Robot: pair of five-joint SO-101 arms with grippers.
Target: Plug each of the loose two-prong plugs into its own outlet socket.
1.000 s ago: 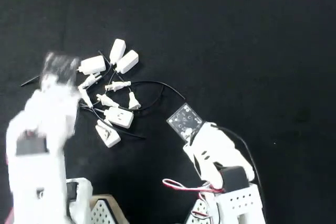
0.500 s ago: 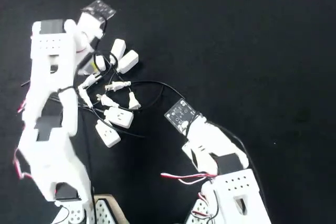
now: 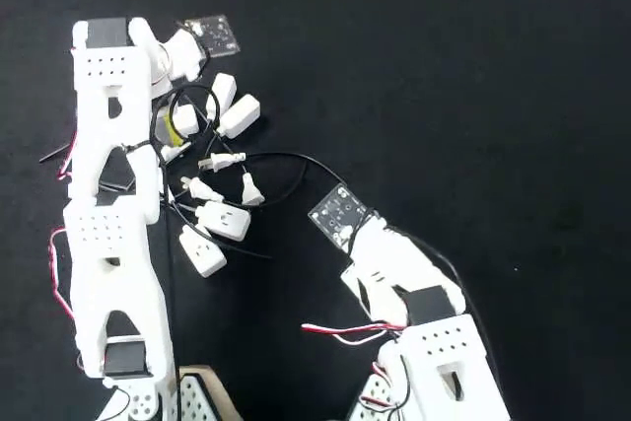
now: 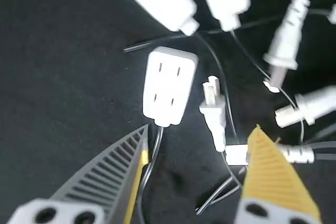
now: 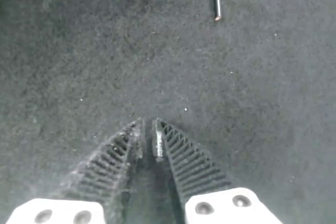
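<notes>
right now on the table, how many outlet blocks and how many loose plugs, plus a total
white outlet blocks: 5
white two-prong plugs: 4 in plain view
total: 9 (the left arm may hide another plug)

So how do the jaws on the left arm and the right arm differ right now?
The left arm holds its jaws wide apart; the right arm has them shut. The left's hang over an outlet socket and a two-prong plug; the right's over black cloth. Both point down, holding nothing.
</notes>
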